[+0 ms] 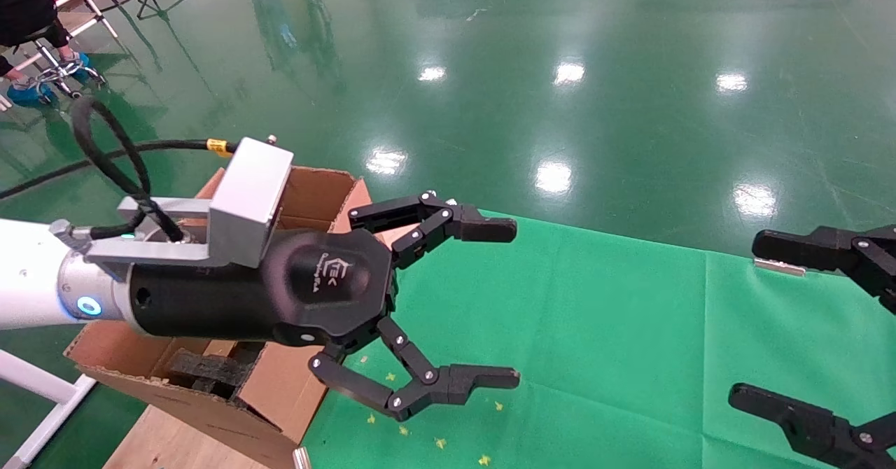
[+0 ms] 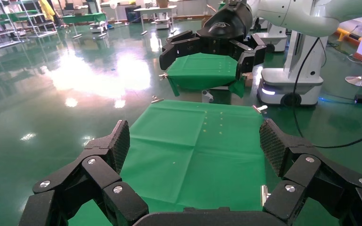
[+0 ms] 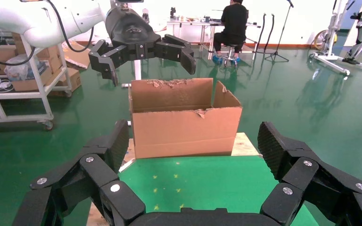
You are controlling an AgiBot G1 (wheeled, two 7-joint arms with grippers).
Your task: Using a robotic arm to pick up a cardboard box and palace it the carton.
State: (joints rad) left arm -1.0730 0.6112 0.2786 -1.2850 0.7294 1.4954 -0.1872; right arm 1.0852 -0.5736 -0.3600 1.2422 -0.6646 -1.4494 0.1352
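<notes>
The robotic arm (image 1: 42, 290), white-sleeved with a silver bracket block (image 1: 248, 192) and a black cable (image 1: 112, 154), reaches in from the left above the carton's near edge. Its left gripper (image 1: 500, 301) hangs over the green cloth (image 1: 595, 343) that covers the table, just past the carton, with its jaws spread wide apart and nothing between them. The left wrist view shows bare cloth between its fingers (image 2: 118, 143).

The carton (image 1: 280, 385) stands at the left end of the table, beside the cloth, flaps upright and edges torn, with a black foam block (image 1: 206, 367) visible inside. In the right wrist view the carton (image 3: 184, 125) sits beyond the cloth, with the left gripper (image 3: 143, 59) hanging above it.

The right gripper (image 1: 784, 322) hovers at the right edge over the cloth, well apart from the carton, jaws also wide apart and empty.

The cardboard box can be seen in the head view and the right wrist view. A seated person (image 3: 233, 23) is far off across the green floor (image 1: 630, 105).
</notes>
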